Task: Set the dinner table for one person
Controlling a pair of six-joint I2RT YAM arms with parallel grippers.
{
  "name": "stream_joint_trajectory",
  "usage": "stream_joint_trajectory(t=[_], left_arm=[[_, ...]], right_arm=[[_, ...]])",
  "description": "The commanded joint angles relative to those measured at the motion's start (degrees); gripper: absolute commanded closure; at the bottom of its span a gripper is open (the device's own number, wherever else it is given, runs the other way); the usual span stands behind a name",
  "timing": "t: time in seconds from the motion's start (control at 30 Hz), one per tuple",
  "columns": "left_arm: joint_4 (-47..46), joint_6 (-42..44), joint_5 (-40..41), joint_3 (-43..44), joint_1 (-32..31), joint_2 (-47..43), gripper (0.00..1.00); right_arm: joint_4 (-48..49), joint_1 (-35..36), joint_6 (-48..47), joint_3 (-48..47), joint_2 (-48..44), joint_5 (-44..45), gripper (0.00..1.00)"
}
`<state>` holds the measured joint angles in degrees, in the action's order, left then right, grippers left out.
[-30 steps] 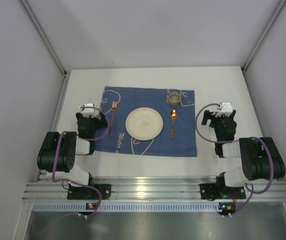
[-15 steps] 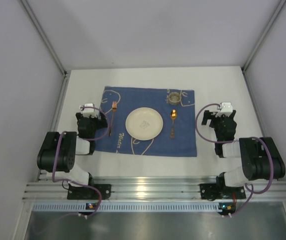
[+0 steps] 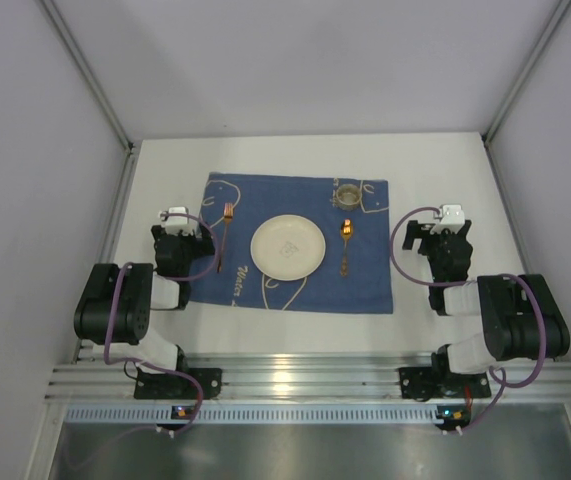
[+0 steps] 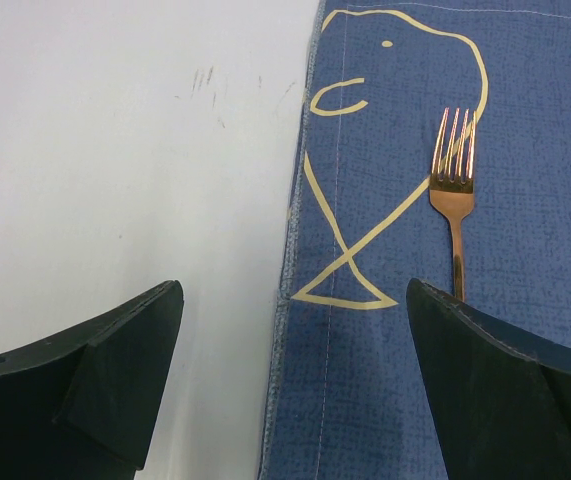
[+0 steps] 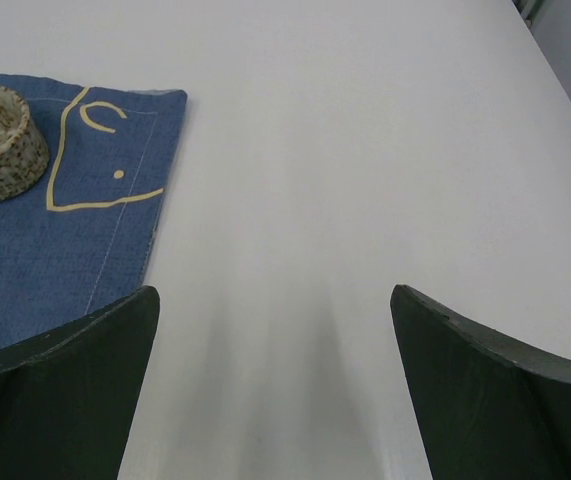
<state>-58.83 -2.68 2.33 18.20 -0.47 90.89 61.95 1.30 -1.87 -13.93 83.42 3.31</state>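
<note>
Both grippers gape wide and hold nothing. Left gripper [image 4: 293, 300] is over the mat's [image 3: 265, 290] left edge, right gripper [image 5: 275, 300] over bare table [image 3: 435, 165], which spans under both arms. Fork [image 4: 455, 190] lies just ahead-right of the left gripper with tines away. I can't see the handle end. Left arm is nearer.
</note>
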Motion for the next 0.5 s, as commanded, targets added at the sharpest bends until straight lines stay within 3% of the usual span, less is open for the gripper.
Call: stream_joint_trajectory(t=[0.0,0.47], left_arm=[[-4.4,-0.2,-1.2,-0.2,0.0,-0.6,0.02],[-4.4,-0.2,-1.1,-0.2,0.0,-0.5,0.02]], right_arm=[[4.6,-0.7,0.6,-0.8,-0.2,-1.1,0.0],[4.6,1.0,-0.2,-0.7,-0.4,1.7,0.0]])
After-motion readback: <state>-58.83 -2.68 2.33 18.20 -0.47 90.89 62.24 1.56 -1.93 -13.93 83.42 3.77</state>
